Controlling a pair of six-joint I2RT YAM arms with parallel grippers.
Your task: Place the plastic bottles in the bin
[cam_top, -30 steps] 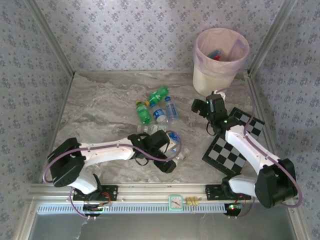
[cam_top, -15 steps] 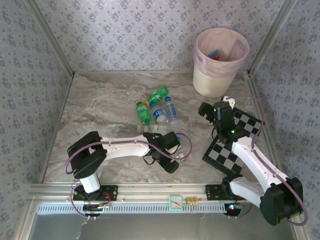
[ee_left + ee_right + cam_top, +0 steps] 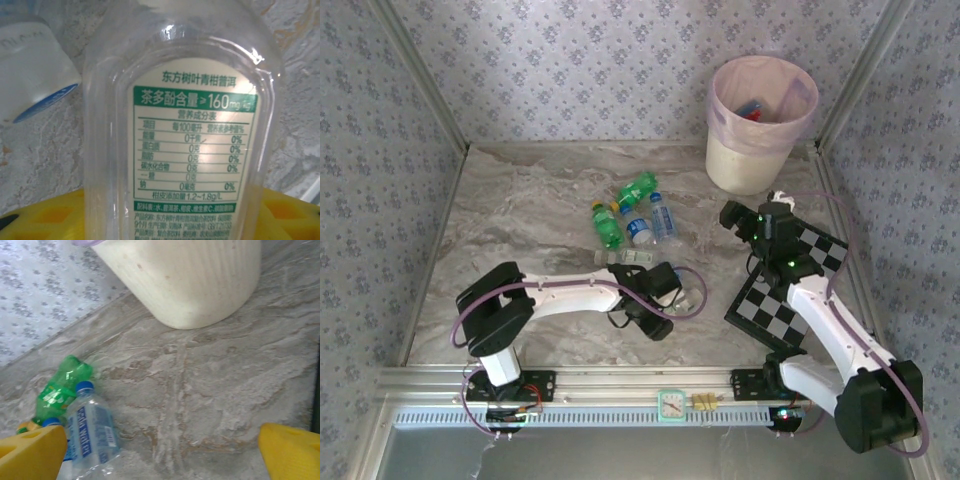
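bin (image 3: 761,150): cream, pink-lined, stood upright far right, bottles inside | green bottles (image 3: 638,187) and blue-labelled clear bottles (image 3: 662,218): lay clustered mid tabletop (image 3: 520,230) | pale-labelled clear bottle (image 3: 195,150): lay nearer the front

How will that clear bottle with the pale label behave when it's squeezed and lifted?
The clear bottle looks empty, so it is probably very light. Its thin see-through walls may dent under pressure. Its smooth, glossy plastic could slip.
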